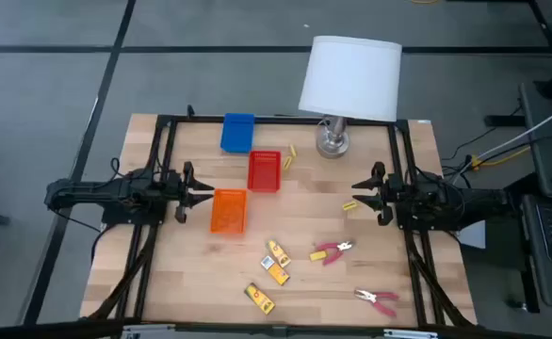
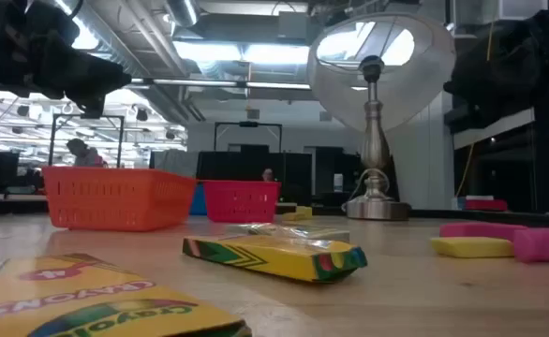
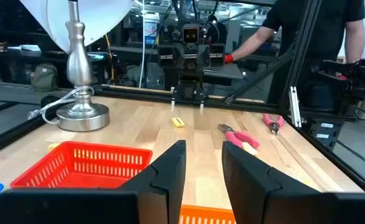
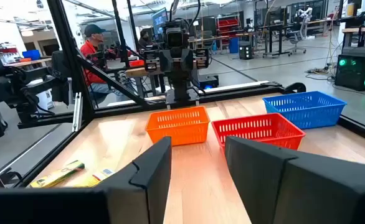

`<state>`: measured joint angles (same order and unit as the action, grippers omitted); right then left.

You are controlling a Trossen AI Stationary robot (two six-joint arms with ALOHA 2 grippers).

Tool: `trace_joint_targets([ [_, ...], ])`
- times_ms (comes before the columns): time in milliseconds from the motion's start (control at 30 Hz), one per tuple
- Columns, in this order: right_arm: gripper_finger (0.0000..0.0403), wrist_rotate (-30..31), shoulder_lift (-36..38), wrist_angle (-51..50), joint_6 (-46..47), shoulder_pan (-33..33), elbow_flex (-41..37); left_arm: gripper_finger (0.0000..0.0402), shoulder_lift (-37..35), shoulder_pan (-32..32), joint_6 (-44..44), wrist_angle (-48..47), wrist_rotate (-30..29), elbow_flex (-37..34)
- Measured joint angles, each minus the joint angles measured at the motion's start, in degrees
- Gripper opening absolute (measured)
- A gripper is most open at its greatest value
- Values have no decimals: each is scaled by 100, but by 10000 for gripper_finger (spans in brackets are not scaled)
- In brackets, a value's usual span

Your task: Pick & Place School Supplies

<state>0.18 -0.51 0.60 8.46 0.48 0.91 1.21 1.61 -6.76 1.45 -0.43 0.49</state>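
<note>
Found the left tool well above the worktop at its left side, fingers parted and gripping nothing, pointed inward just beside the orange tray. Found the right tool opposite at the right side, likewise parted and empty (own fingers plain in the right wrist view, a clear gap between them).

Noted one of the yellow stubs just beside the right tool, two others near the red tray, with the blue tray beyond. Placed the three packets loose on the near middle of the worktop, two of them almost touching, and the two pink-handled pliers toward the near right, well apart from the trays. Saw nothing yet in any tray.

Judged the close pair of packets the likeliest trouble: could nudge the neighbour away while closing on one, or slide off so flat a thing. Expected the stubs to squirt out of a pinch, being tiny. Feared a shove to the light trays on a low approach, and a clip of the lamp when reaching for the far stubs.

Read, on the nearest packet in the low view, lettering that looked like "Crayola"; made out no other writing.
</note>
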Motion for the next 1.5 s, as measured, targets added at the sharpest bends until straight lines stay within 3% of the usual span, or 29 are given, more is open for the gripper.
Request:
trace_joint_targets([
  [1267, 155, 1, 0, 0, -1, -1, 1, 100, 2, 0, 0, 0, 0, 0],
  [1433, 155, 219, 2, 71, -392, -4, 0, 100, 1, 1, 0, 0, 0, 1],
  [1500, 155, 158, 0, 64, 49, -1, 0, 100, 1, 1, 0, 1, 0, 0],
])
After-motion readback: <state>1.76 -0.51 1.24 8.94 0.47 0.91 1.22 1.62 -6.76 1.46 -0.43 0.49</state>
